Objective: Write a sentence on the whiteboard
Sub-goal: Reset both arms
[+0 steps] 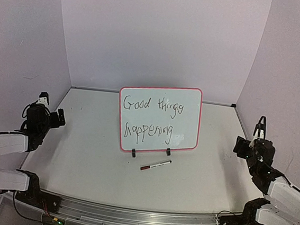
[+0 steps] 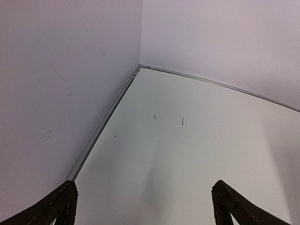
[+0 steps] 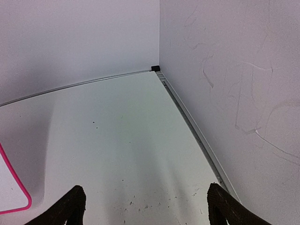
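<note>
The whiteboard [image 1: 160, 119], white with a pink-red frame, stands upright on two black clip feet at the table's middle. On it the sentence [image 1: 150, 118] in black handwriting reads "Good things happening" over two lines. A marker [image 1: 155, 165] lies on the table just in front of the board. My left gripper [image 1: 43, 102] hangs at the far left, open and empty; in its wrist view its fingertips [image 2: 63, 201] frame bare table. My right gripper [image 1: 258, 128] hangs at the far right, open and empty too. A corner of the whiteboard [image 3: 11, 192] shows in the right wrist view.
White walls close in the table [image 1: 93, 155] on the left, back and right. A metal rail [image 1: 134, 217] runs along the near edge between the arm bases. Small dark specks [image 3: 140, 206] dot the table by the right gripper.
</note>
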You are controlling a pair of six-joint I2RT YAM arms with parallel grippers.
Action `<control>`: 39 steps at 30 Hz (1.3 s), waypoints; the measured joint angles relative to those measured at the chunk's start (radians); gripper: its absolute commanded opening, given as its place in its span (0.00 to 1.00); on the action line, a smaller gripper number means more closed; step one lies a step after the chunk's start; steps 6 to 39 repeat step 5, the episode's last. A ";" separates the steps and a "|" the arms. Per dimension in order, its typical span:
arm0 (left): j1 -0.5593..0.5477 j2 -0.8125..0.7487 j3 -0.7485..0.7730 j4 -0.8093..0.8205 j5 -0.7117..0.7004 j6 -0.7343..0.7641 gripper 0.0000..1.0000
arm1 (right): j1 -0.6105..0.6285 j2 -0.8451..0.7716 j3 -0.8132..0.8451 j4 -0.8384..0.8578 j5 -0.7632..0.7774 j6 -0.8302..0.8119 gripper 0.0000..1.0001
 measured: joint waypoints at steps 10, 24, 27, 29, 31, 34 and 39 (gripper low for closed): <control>0.000 0.004 -0.021 0.044 -0.005 0.010 1.00 | 0.000 -0.011 -0.019 0.052 0.021 -0.033 0.85; 0.000 0.004 -0.021 0.044 -0.005 0.010 1.00 | 0.000 -0.011 -0.019 0.052 0.021 -0.033 0.85; 0.000 0.004 -0.021 0.044 -0.005 0.010 1.00 | 0.000 -0.011 -0.019 0.052 0.021 -0.033 0.85; 0.000 0.004 -0.021 0.044 -0.005 0.010 1.00 | 0.000 -0.011 -0.019 0.052 0.021 -0.033 0.85; 0.000 0.004 -0.021 0.044 -0.005 0.010 1.00 | 0.000 -0.011 -0.019 0.052 0.021 -0.033 0.85; 0.000 0.004 -0.021 0.044 -0.005 0.010 1.00 | 0.000 -0.011 -0.019 0.052 0.021 -0.033 0.85; 0.000 0.004 -0.021 0.044 -0.005 0.010 1.00 | 0.000 -0.011 -0.019 0.052 0.021 -0.033 0.85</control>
